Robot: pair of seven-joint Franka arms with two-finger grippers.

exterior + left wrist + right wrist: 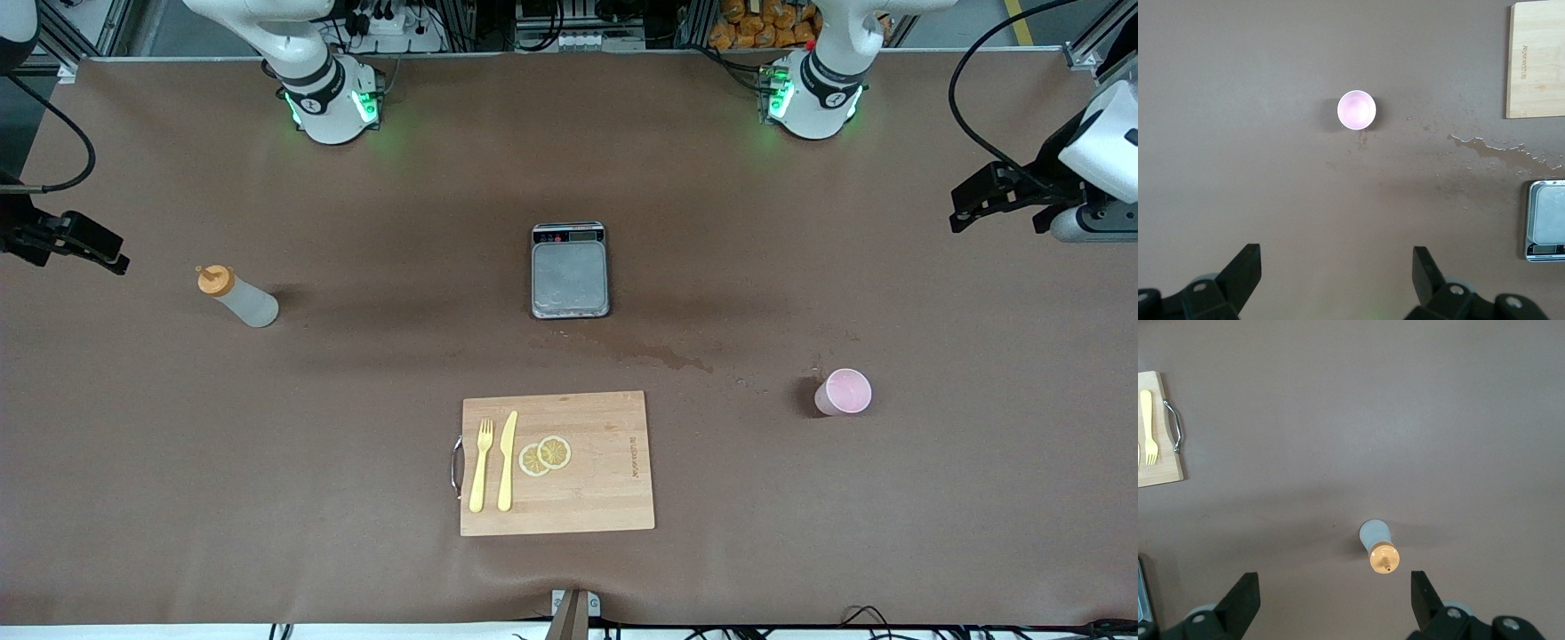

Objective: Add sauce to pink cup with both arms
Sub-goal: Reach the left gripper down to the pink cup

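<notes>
From above, the left wrist view shows the pink cup's (1356, 110) round rim and pale inside, with a wet-looking smear nearby, possibly spilled liquid. Both arms hang high at the frame's edges, left gripper (1337, 273) and right gripper (1335, 597) spread wide, empty. The bottle (238, 297) stands at middle left of the front view, cup at lower right.

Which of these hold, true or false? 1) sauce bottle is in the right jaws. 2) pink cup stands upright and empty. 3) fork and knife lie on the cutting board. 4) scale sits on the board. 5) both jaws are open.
1. False: the sauce bottle stands free on the table; the right gripper holds nothing.
2. True: the pink cup is upright and empty.
3. True: fork and knife lie on the cutting board.
4. False: the scale sits on the table, farther from the front camera.
5. True: the left gripper is open too.
</notes>
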